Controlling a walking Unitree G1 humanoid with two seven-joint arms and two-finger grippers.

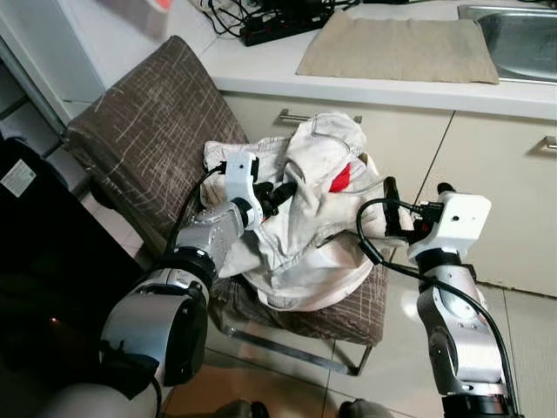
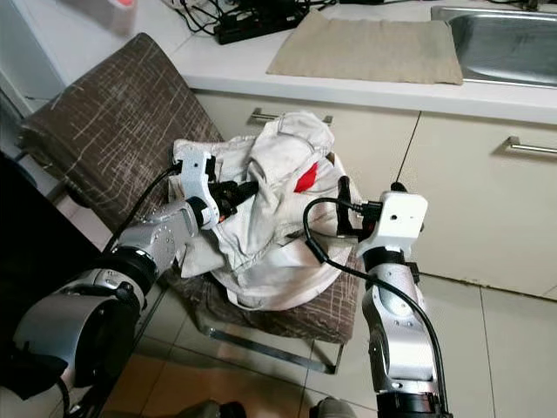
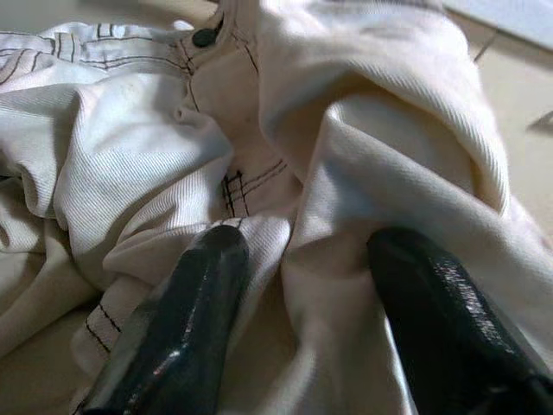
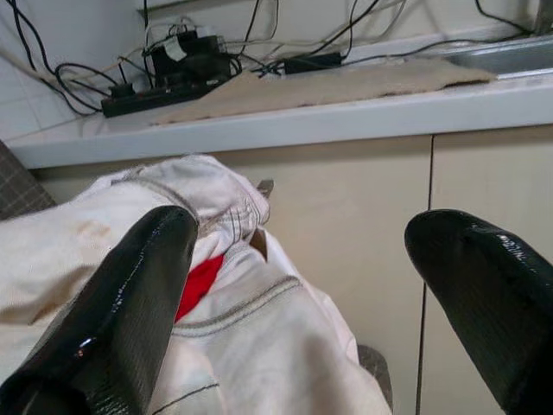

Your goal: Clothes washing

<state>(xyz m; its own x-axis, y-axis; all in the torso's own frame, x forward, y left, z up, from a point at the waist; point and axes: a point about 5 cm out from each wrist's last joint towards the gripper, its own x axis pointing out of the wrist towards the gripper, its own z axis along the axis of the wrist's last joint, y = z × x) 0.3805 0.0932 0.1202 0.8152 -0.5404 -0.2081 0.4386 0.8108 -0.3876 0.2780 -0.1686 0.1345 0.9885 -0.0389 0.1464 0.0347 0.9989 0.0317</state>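
A heap of white clothes (image 1: 305,235) with a red patch (image 1: 340,178) lies on the seat of a brown patterned chair (image 1: 144,122). My left gripper (image 1: 277,193) rests on the left side of the heap, open; in the left wrist view its gripper (image 3: 302,251) straddles a raised fold of the white cloth (image 3: 346,173), both fingers pressed into the fabric. My right gripper (image 1: 418,196) hovers at the heap's right edge, open wide, with one finger (image 4: 130,294) against the cloth and the other finger (image 4: 484,285) out before the cabinet.
Behind the chair runs a white counter (image 1: 261,74) with a beige mat (image 1: 400,48), a steel sink (image 1: 518,35) and a black power strip (image 1: 278,26) with cables. Cabinet doors with metal handles (image 1: 296,117) stand below. A black unit (image 1: 35,261) stands at left. Tiled floor (image 1: 522,331) lies at right.
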